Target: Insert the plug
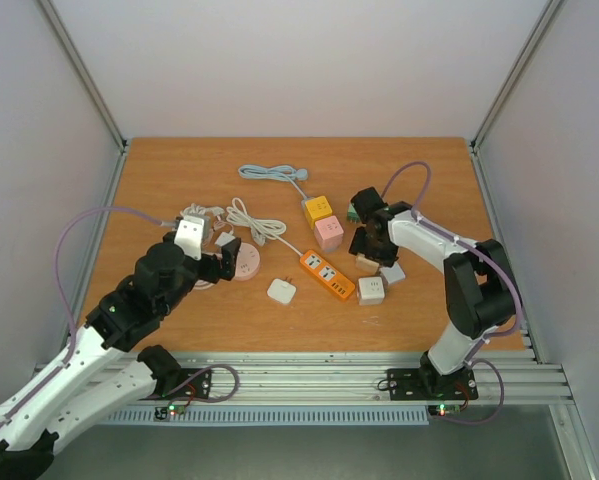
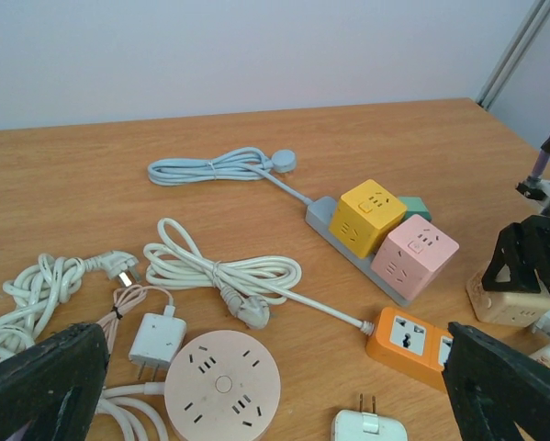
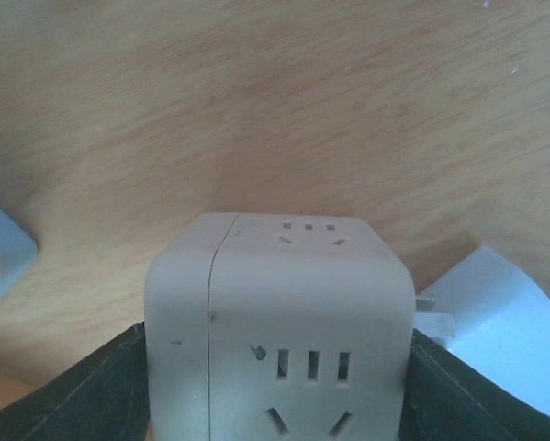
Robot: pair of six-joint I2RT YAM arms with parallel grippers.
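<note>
A beige cube socket adapter (image 3: 279, 331) fills the right wrist view. My right gripper (image 1: 367, 258) is shut on it, and both black fingers (image 3: 132, 377) press against its sides. A metal prong (image 3: 428, 303) shows just to its right, beside a white block (image 3: 495, 331). In the left wrist view the same cube (image 2: 507, 299) sits on the table at the right. My left gripper (image 2: 275, 404) hangs open and empty over a round pink socket (image 2: 222, 386). A white cord's plug (image 2: 245, 310) lies just beyond that socket.
An orange power strip (image 1: 327, 275) lies mid-table, with a white flat adapter (image 1: 281, 291) to its left. Yellow (image 1: 317, 209) and pink (image 1: 328, 231) cubes sit on a grey strip behind. A white charger (image 2: 157, 340) and coiled cords lie at the left. A white cube (image 1: 371, 290) is near the right gripper.
</note>
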